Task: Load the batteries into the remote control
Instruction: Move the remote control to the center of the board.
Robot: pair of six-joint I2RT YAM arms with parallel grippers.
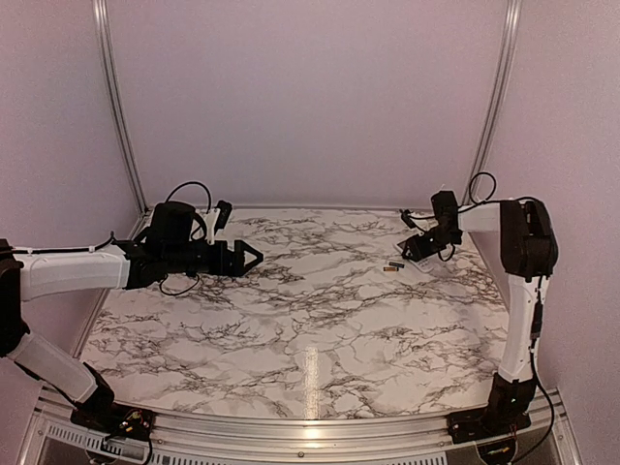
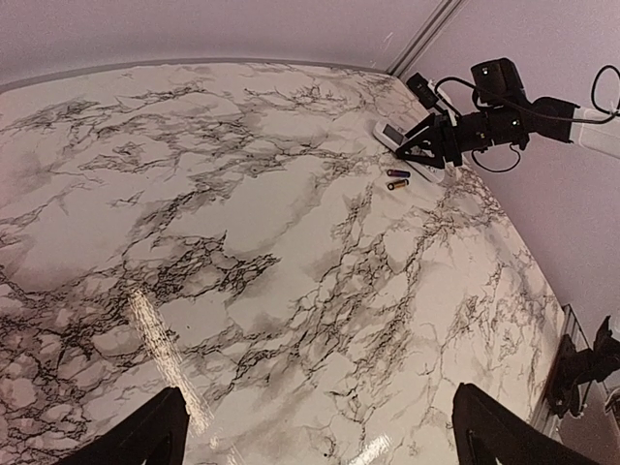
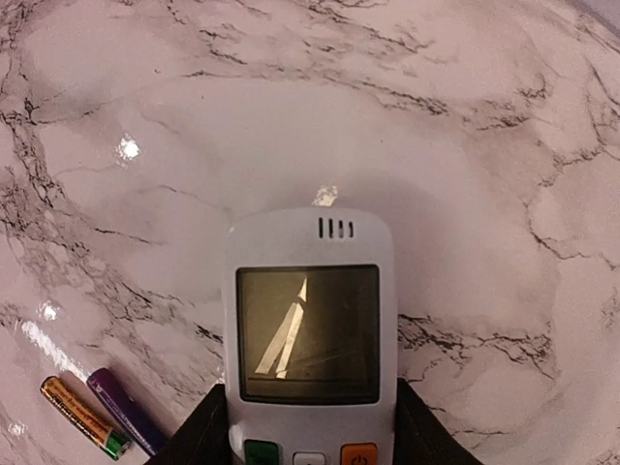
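The remote control (image 3: pixel 310 339) is lying display-up at two o'clock on the surface (image 1: pixel 310 320), with the batteries (image 3: pixel 97 415) just beside at its nine. The right claw (image 2: pixel 424 150) is pinching its sides (best squarely, so flipping won't slip it); the left claw (image 1: pixel 250 257) is hanging wide open at nine o'clock.

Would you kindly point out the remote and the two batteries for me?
remote (image 3: pixel 308 329): right wrist view, on its display window.
orange battery (image 3: pixel 82 416): right wrist view, mid-body.
purple battery (image 3: pixel 125 410): right wrist view, mid-body.
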